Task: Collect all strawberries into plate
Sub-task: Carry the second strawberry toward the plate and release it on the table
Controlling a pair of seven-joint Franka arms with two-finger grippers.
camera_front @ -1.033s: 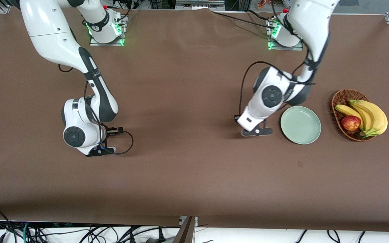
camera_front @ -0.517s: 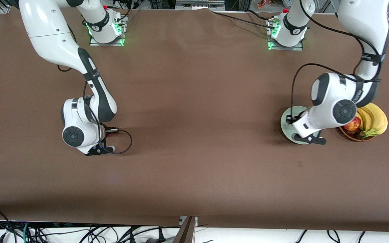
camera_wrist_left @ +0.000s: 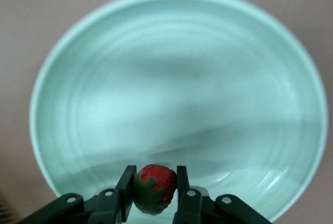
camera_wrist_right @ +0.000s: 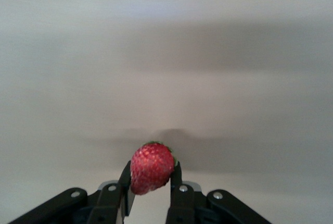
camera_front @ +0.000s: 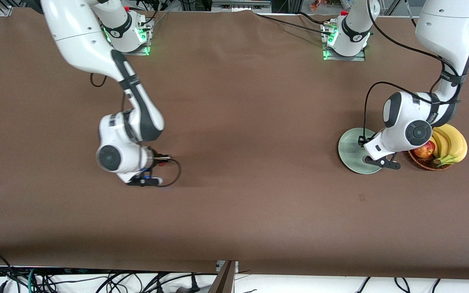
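Observation:
The pale mint-green plate [camera_front: 350, 148] lies on the table beside the wicker basket. My left gripper [camera_front: 381, 162] hangs over the plate and is shut on a strawberry [camera_wrist_left: 154, 187], red with a green cap; the left wrist view shows the plate's bare surface [camera_wrist_left: 171, 88] under it. My right gripper [camera_front: 144, 181] is over bare table toward the right arm's end and is shut on a second strawberry [camera_wrist_right: 151, 167]. A third strawberry is not in view. The left gripper's berry is hidden in the front view.
A brown wicker basket [camera_front: 421, 162] with a bunch of bananas [camera_front: 451, 143] and a red apple [camera_front: 424, 149] stands beside the plate, partly covered by the left arm. Brown table surface [camera_front: 242, 134] spreads between the two arms.
My left arm swung from beside the plate to over it, toward the basket. My right arm, still for the first half second, has moved toward the table's middle.

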